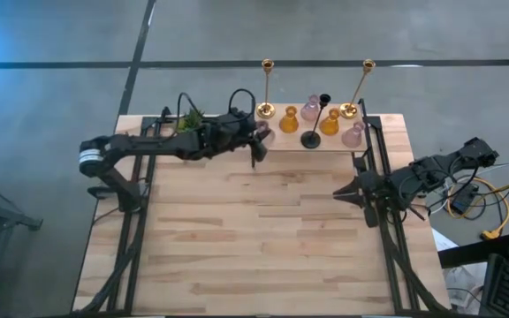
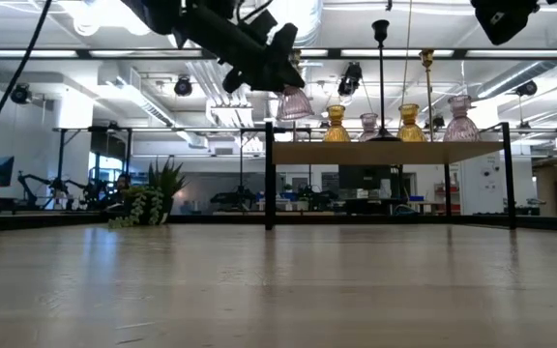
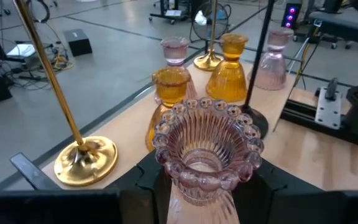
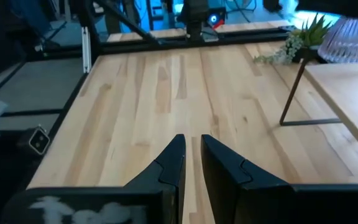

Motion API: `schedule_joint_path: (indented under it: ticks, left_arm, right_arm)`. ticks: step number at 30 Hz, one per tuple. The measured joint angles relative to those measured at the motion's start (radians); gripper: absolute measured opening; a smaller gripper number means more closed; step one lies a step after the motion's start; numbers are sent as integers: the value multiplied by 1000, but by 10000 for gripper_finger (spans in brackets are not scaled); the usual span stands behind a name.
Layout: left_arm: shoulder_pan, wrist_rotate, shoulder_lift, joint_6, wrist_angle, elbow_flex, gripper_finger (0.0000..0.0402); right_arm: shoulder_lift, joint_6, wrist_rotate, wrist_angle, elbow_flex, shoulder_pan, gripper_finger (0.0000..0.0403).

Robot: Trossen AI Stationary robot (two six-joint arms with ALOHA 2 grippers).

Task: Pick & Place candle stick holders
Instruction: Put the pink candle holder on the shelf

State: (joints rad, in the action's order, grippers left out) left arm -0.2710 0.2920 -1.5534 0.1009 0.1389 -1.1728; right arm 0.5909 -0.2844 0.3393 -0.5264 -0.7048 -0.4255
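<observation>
My left gripper [image 1: 256, 140] is shut on a pink glass holder [image 3: 207, 155], above the left end of a raised wooden shelf [image 2: 385, 153] at the table's far edge. On the shelf stand two tall gold holders [image 1: 267, 110] [image 1: 350, 109], two amber glass ones [image 1: 288, 119] [image 1: 329, 123], two more pink ones [image 1: 310, 109] [image 1: 353, 134] and a black stemmed one [image 1: 311, 139]. My right gripper [image 1: 338, 193] waits well above the table's right side, fingers [image 4: 173, 163] all but closed and empty. My left gripper pinches the pink holder's narrow waist, below its beaded rim, between its two fingers [image 3: 146, 182], one on each side. The fingers slant down from the table's left. The holder [image 2: 295, 102] is lifted clear of the shelf, its flared foot lowest.
A small green plant [image 1: 190, 119] sits on the table left of the shelf. The shelf stands on thin black legs [image 2: 269, 184]. Black rails [image 1: 387, 203] run along the table's left and right sides. The bare wood [image 1: 254, 238] in front of the shelf is open.
</observation>
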Motion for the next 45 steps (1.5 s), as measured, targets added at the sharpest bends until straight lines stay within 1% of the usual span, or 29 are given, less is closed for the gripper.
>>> schedule_joint_path:
  ticks: [6,13,27,37,43,45]
  left_arm:
    - [-18,-28,-58,-23,3,-49,130]
    - [-32,-27,-102,-32,-76,-105,130]
    - [-60,-15,-152,-21,-78,-102,130]
    - [-62,-18,-157,-17,-84,-102,130]
    - [-64,-39,-157,-18,-87,-102,130]
    - [-66,-40,-157,-18,-87,-102,143]
  right_arm:
    - [-15,-1,3,2,0,0,43]
    - [-15,-3,2,-3,0,0,43]
    - [-15,-11,2,-17,0,0,43]
    - [-15,-11,2,-17,0,0,44]
    - [-15,-11,2,-17,0,0,43]
    - [-15,-12,2,-17,0,0,43]
